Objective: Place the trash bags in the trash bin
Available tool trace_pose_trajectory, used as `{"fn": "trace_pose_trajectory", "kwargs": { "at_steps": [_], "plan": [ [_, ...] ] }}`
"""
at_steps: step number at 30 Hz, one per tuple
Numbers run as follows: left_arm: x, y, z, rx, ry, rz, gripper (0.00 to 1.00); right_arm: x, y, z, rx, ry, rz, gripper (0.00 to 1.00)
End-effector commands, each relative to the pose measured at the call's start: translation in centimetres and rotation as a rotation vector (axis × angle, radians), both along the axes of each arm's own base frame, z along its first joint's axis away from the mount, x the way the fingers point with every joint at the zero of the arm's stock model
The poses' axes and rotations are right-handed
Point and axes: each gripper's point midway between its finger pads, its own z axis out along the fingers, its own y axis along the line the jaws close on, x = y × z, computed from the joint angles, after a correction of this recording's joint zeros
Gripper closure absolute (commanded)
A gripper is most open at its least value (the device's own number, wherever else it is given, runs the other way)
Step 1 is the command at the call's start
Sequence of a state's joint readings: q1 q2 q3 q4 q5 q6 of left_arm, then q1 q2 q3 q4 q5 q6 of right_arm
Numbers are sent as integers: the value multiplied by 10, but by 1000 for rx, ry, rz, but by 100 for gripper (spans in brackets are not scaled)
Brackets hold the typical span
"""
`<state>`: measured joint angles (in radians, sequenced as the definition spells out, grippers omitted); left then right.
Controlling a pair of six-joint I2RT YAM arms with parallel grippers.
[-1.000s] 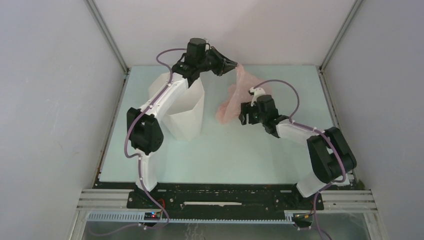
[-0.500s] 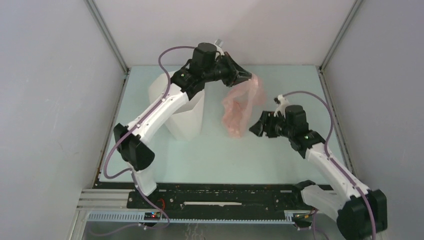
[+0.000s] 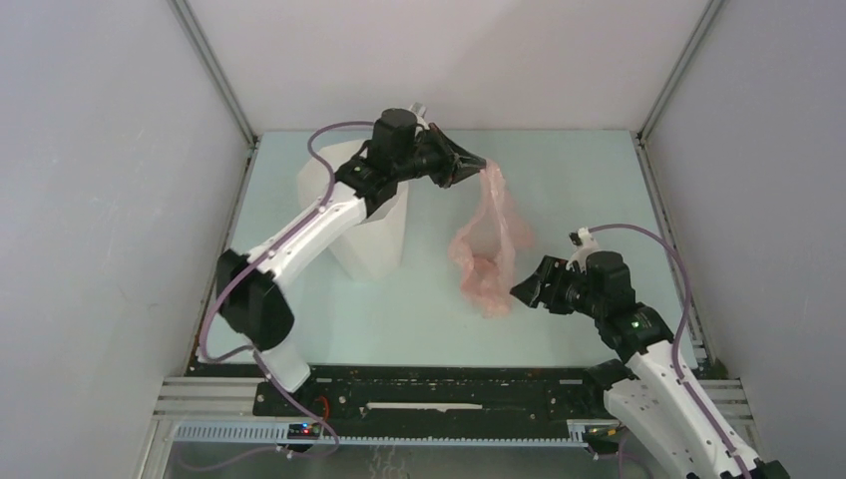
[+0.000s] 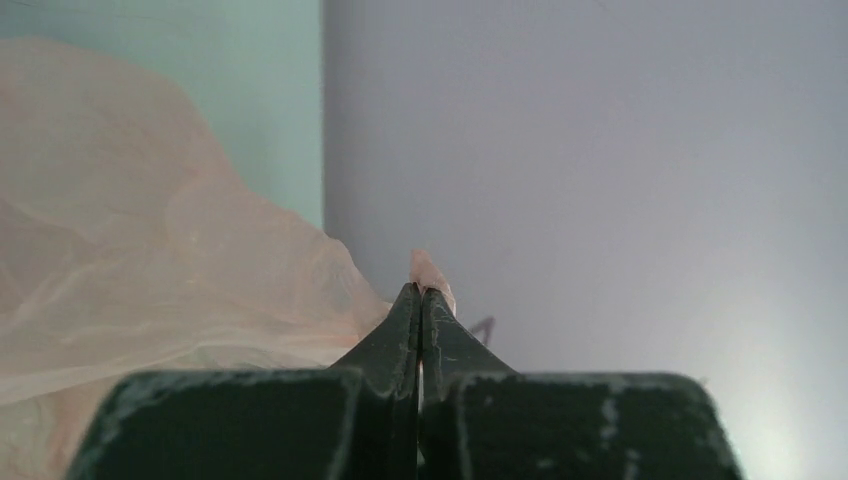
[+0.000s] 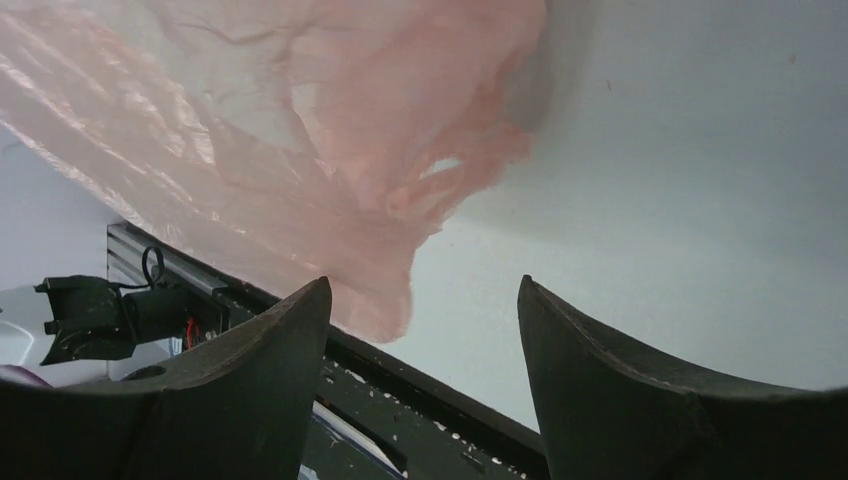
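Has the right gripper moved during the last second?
Yes. In the top view the right gripper has drawn back toward the bottom of the picture and to the right, farther from the trash bin.

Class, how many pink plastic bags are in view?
1. The pink bag hangs from the shut left gripper, right of the white bin; another could hide in the bin.

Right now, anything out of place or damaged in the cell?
Nothing stands out. The white trash bin stands upright, nothing spilled. The pale-pink trash bag hangs crumpled from the shut left gripper, right of the bin rather than over it. The right gripper is open beside the bag's lower end, holding nothing.
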<state>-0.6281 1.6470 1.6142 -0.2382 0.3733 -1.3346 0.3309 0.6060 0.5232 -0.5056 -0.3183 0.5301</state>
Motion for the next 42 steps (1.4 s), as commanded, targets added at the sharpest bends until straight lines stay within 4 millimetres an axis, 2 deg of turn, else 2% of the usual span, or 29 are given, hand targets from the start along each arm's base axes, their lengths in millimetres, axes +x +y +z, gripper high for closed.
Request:
{"fn": "trace_pose_trajectory", "kwargs": {
  "at_steps": [1, 3, 7, 12, 15, 17, 18, 21, 25, 28, 30, 32, 36, 39, 41, 42],
  "plan": [
    [49, 5, -34, 5, 77, 43, 100, 7, 0, -16, 4, 75, -61, 23],
    [70, 7, -44, 13, 98, 48, 100, 13, -1, -20, -8, 81, -75, 24],
    [99, 15, -46, 6, 109, 80, 100, 31, -9, -13, 42, 59, -120, 24],
    [115, 22, -63, 7, 160, 109, 100, 41, -29, -19, 45, 44, -174, 29],
    [117, 22, -61, 5, 161, 104, 100, 44, -27, 1, 118, -29, -130, 29],
    [117, 22, -57, 6, 151, 100, 100, 47, -29, 7, 132, -43, -154, 29],
    [116, 22, -55, 7, 144, 101, 100, 49, -32, 3, 127, -19, -183, 28],
    [112, 23, -58, 13, 153, 99, 100, 47, -49, -32, 45, 139, -281, 25],
    [111, 25, -63, 13, 183, 113, 100, 40, -67, -66, -20, 341, -341, 25],
    [113, 27, -60, 29, 162, 121, 100, 44, -77, -71, 13, 348, -375, 25],
    [115, 27, -62, 45, 162, 123, 100, 53, -75, -65, 26, 287, -334, 24],
    [115, 26, -66, 44, 181, 121, 100, 58, -61, -63, 67, 264, -224, 24],
    [115, 23, -71, 39, 204, 116, 100, 64, -45, -77, 30, 253, -116, 27],
    [115, 23, -70, 37, 197, 109, 100, 77, -17, -65, -100, 23, -24, 24],
    [115, 23, -68, 40, 191, 108, 100, 81, 8, -52, -113, -135, 35, 22],
    [116, 23, -66, 39, 186, 110, 100, 87, 13, -46, -99, -163, 20, 22]
  ]
}}
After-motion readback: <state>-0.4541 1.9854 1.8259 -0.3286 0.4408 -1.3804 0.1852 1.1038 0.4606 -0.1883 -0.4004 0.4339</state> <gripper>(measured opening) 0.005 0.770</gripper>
